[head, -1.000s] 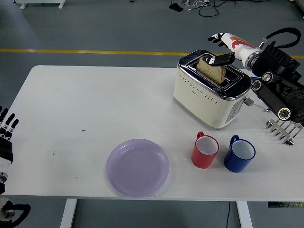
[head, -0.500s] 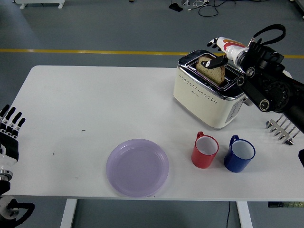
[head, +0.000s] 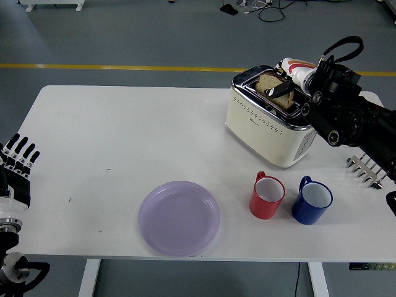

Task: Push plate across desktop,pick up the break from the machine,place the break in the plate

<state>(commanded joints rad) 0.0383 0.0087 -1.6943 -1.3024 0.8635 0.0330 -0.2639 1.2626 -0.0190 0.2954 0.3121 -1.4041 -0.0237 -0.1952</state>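
The right hand (head: 286,83) is mostly hidden behind its own arm, fingers pinching the bread slice (head: 272,88) standing in the toaster (head: 272,127). The left hand (head: 17,170) hangs spread, cut off at the white table's (head: 111,142) left edge. The purple plate (head: 179,218) sits near the front edge, open tabletop left of it.

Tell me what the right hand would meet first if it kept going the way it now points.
The right hand points left and slightly down over the toaster, so it would most likely meet the bread slice standing in the slot first. Its dark finger already appears on or against the slice, though one view leaves depth uncertain.
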